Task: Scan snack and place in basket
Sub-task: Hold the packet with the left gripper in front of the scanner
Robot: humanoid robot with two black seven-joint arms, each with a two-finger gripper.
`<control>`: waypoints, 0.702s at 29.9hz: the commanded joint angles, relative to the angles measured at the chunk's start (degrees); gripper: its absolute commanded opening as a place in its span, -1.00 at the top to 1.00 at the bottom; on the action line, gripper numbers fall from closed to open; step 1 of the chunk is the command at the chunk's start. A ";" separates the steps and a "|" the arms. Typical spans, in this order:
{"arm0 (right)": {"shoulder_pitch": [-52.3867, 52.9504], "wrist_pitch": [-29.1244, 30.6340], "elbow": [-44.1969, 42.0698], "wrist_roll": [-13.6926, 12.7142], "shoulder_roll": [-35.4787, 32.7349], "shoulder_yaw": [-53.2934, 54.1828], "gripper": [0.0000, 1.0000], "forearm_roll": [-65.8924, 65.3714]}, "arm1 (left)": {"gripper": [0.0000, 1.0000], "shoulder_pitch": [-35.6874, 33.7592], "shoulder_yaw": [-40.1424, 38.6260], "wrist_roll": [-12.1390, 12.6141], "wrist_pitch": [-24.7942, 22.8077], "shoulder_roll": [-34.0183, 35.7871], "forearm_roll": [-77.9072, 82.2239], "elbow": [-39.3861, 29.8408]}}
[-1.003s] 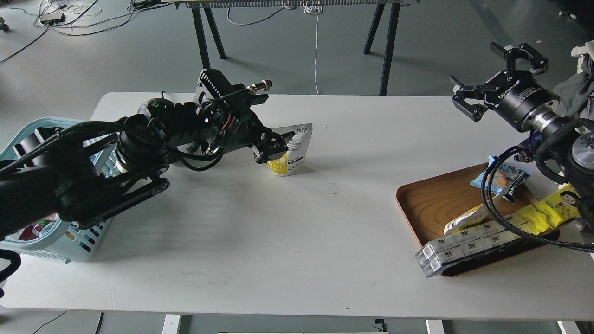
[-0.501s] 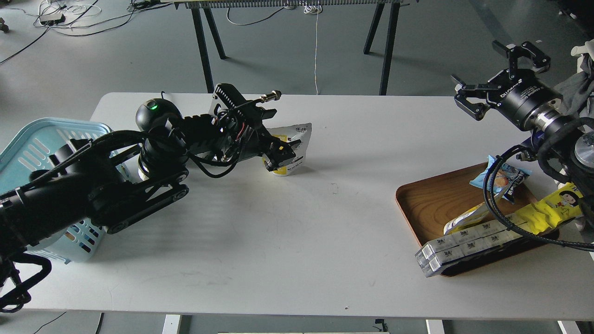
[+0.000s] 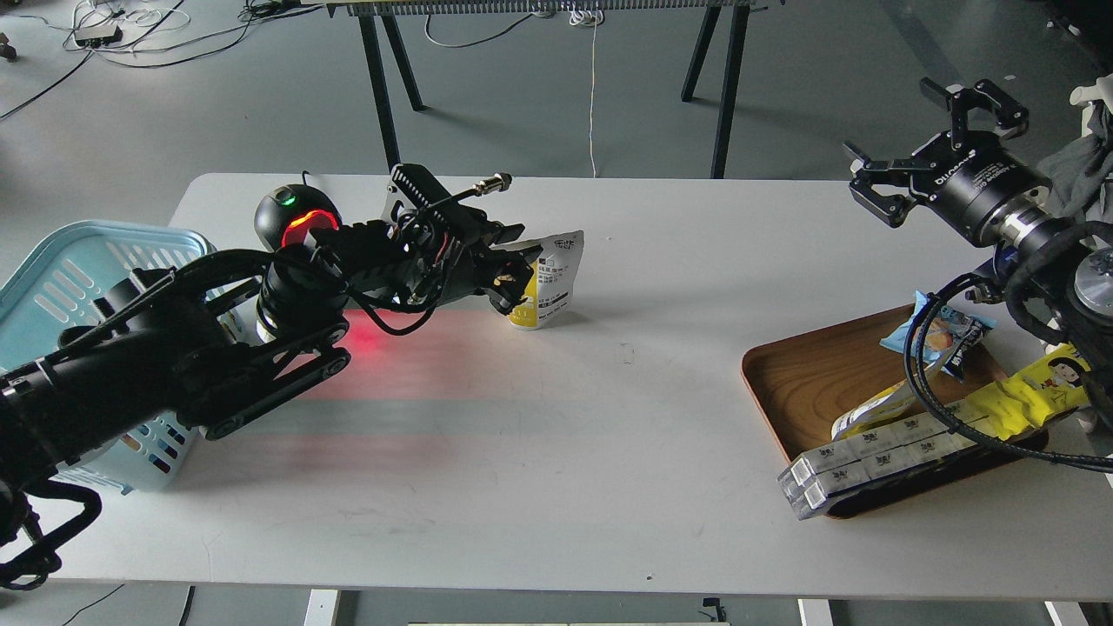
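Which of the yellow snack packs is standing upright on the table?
The small yellow pouch at the left gripper; the long cartoon-face packet lies flat in the wooden tray.

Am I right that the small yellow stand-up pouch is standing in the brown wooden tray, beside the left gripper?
Not quite: the head view shows the small yellow stand-up pouch standing on the white table, not in the brown wooden tray; the left gripper is beside it.

Dark print on snack (image 3: 552, 278) white back panel, too small to read; "ROBOTIQ" legible on the right gripper.
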 commanded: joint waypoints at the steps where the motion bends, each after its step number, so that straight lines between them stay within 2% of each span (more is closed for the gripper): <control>1: -0.01 0.00 -0.13 0.00 0.21 -0.01 -0.90 -0.08 | 0.94 0.04 1.16 -0.01 -0.01 -0.04 0.00 0.00; 14: -0.01 0.00 -0.22 0.00 0.12 -0.09 -0.90 -0.09 | 0.99 0.04 0.19 -0.10 1.57 1.98 0.00 -3.07; 17: -0.01 0.00 -0.22 0.00 0.12 -0.09 -0.90 -0.09 | 0.99 -0.31 -0.24 -0.01 0.26 4.61 0.00 -7.19; 21: -0.01 0.00 -0.22 0.00 0.12 -0.09 -0.90 -0.09 | 0.99 -0.40 -2.88 0.08 -5.62 7.95 0.00 -14.05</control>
